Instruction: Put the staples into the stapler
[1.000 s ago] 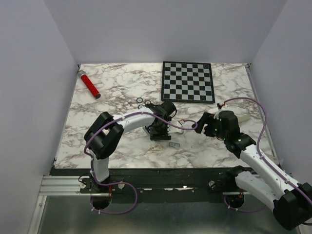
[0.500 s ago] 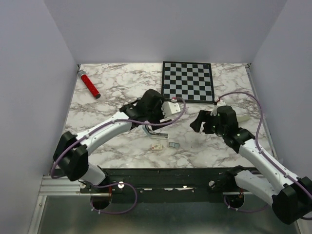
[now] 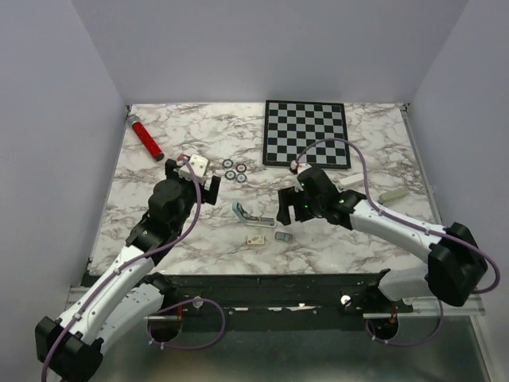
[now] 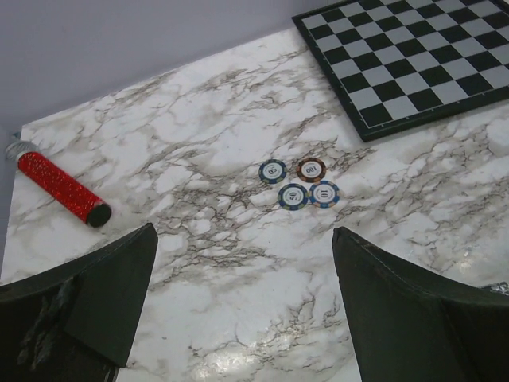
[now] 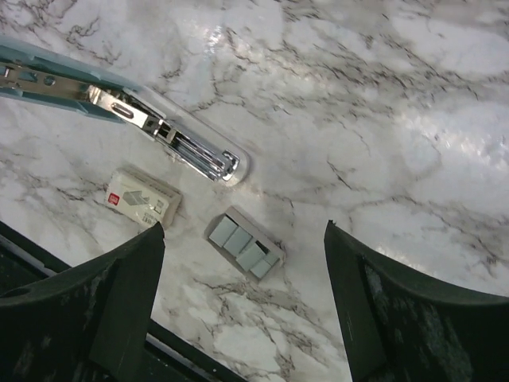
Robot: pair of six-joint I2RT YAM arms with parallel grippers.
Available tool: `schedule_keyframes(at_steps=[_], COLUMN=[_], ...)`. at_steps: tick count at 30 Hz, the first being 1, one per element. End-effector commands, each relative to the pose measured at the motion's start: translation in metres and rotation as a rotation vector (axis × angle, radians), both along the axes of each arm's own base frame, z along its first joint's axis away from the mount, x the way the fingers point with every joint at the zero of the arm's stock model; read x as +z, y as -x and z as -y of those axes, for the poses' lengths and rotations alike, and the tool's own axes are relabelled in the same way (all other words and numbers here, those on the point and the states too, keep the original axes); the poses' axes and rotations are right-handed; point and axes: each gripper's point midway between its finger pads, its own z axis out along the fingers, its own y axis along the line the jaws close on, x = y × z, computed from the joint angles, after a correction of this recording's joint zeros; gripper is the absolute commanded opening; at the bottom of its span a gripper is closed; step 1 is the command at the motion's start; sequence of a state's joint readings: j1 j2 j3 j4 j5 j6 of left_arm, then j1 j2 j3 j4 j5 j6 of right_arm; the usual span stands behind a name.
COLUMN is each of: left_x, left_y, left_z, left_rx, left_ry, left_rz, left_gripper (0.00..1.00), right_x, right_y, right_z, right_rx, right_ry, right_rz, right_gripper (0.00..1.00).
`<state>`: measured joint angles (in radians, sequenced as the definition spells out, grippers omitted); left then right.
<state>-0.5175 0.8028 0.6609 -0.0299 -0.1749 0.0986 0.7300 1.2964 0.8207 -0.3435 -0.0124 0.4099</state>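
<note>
The stapler (image 3: 250, 213) lies hinged open near the table's front. In the right wrist view its light blue top (image 5: 48, 76) points left and the metal channel (image 5: 187, 147) is exposed. The staples (image 3: 283, 236) (image 5: 242, 242), a teal-grey strip in a small tray, lie just right of the small cream box (image 3: 256, 239) (image 5: 143, 197). My right gripper (image 3: 288, 213) (image 5: 242, 229) hangs open directly above the staples, touching nothing. My left gripper (image 3: 192, 177) (image 4: 242, 232) is open and empty, well left of the stapler, over bare marble.
Several poker chips (image 3: 235, 171) (image 4: 298, 181) lie behind the stapler. A red tube (image 3: 147, 139) (image 4: 64, 188) rests at the back left, a chessboard (image 3: 306, 134) (image 4: 413, 56) at the back. A pale green bar (image 3: 391, 193) lies far right.
My left arm has pulled back to the left, away from the stapler, and its jaws have opened wide. My right arm has swung left, over the staples.
</note>
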Motion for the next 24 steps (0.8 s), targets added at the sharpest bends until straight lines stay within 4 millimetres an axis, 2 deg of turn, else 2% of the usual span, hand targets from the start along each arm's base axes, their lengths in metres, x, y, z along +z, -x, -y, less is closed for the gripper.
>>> schedule_keyframes(at_steps=[1,2,3,4,5,7,13,16,20,24], left_x=[-0.002,0.003,0.007,0.011,0.016,0.020,0.012,0.010,0.008,0.007], left_y=[0.007,0.008,0.009,0.010,0.010,0.010,0.010,0.006,0.003,0.002], left_z=[-0.040,-0.050,-0.055,-0.061,-0.065,-0.072,-0.078,-0.073,-0.070,-0.069], left_rx=[0.212,0.259,0.284,0.307,0.329,0.362,0.390,0.370,0.364,0.361], left_ry=[0.117,0.121,0.120,0.120,0.124,0.122,0.072,0.063,0.060,0.066], left_rz=[0.081,0.108,0.122,0.141,0.168,0.181,0.172,0.161,0.153,0.152], left_gripper=[0.99,0.99,0.99,0.99,0.99,0.99,0.99,0.99,0.99,0.99], right_x=[0.004,-0.009,-0.013,-0.008,-0.021,-0.023,-0.045,-0.054,-0.059,-0.063], right_y=[-0.018,-0.013,-0.013,-0.018,-0.014,-0.018,-0.022,-0.022,-0.024,-0.026], right_z=[-0.031,-0.042,-0.048,-0.057,-0.063,-0.072,-0.080,-0.085,-0.093,-0.095], right_rx=[0.150,0.203,0.235,0.272,0.304,0.345,0.414,0.427,0.425,0.398], right_ry=[0.115,0.146,0.166,0.179,0.215,0.234,0.291,0.298,0.304,0.309], right_rz=[0.099,0.080,0.081,0.109,0.091,0.105,0.080,0.064,0.065,0.056], right_gripper=[0.88,0.88,0.88,0.88,0.88,0.87,0.81,0.75,0.62,0.55])
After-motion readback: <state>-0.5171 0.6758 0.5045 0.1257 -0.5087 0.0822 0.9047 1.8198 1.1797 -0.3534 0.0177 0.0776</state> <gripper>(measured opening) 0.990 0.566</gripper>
